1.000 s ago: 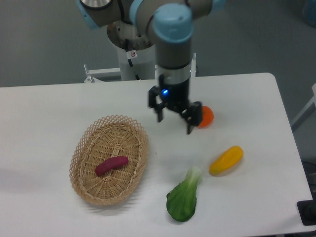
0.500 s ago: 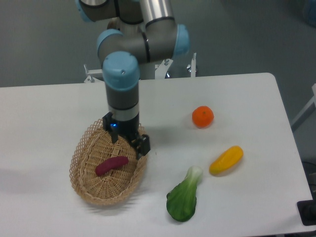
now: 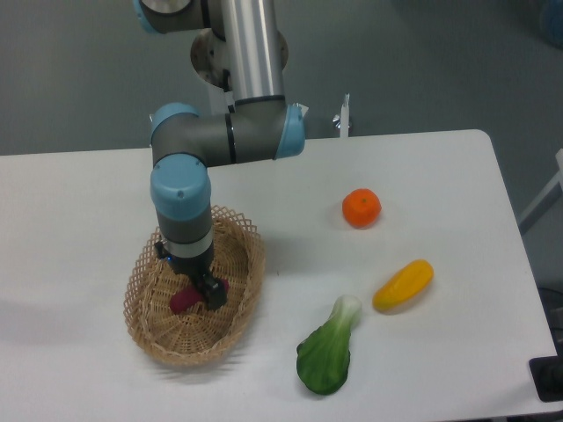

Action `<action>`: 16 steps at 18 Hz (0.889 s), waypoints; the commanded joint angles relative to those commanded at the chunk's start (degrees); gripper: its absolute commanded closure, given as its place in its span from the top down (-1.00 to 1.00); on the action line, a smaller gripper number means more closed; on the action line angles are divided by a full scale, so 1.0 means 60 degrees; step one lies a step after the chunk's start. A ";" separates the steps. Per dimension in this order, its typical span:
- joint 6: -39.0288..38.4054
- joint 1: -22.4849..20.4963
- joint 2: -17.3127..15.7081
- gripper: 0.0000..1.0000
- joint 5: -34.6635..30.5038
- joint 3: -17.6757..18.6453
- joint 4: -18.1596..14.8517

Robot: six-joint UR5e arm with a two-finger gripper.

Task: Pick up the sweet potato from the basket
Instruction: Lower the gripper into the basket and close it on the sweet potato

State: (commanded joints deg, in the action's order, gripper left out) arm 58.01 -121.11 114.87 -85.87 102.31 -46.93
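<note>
The oval tan wicker basket (image 3: 236, 303) sits at the front left of the white table. The dark reddish-purple sweet potato (image 3: 180, 300) lies inside it, partly hidden by my gripper. My gripper (image 3: 198, 290) has come straight down into the basket and its fingers are still just above the sweet potato. The jaws look open above it, and the sweet potato still rests on the basket floor.
A round orange (image 3: 361, 208) lies right of centre. A yellow oblong fruit (image 3: 403, 285) lies at the front right. A green leafy vegetable (image 3: 327, 352) lies near the front edge, just right of the basket.
My gripper has swung from beside the orange leftward over the basket and then lowered into it, down towards the sweet potato. The objects have not moved.
</note>
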 joint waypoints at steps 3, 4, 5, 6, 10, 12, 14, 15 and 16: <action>-0.0015 0.0015 0.0088 1.00 -0.0015 0.0014 0.0015; -0.0029 0.0015 0.0103 1.00 -0.0015 0.0015 0.0015; -0.0044 0.0029 0.0132 1.00 -0.0015 0.0015 0.0015; -0.0044 0.0058 0.0161 1.00 -0.0029 0.0015 0.0029; -0.0059 0.0088 0.0205 0.49 -0.0146 0.0015 0.0190; -0.0073 0.0117 0.0234 0.26 -0.0161 0.0015 0.0205; -0.0088 0.0117 0.0235 -0.03 -0.0161 0.0015 0.0234; -0.0073 0.0117 0.0220 -0.21 -0.0161 0.0015 0.0234; -0.0088 0.0117 0.0220 -0.34 -0.0161 0.0029 0.0234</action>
State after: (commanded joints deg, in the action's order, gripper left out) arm 57.48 -120.41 116.19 -86.84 102.48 -45.53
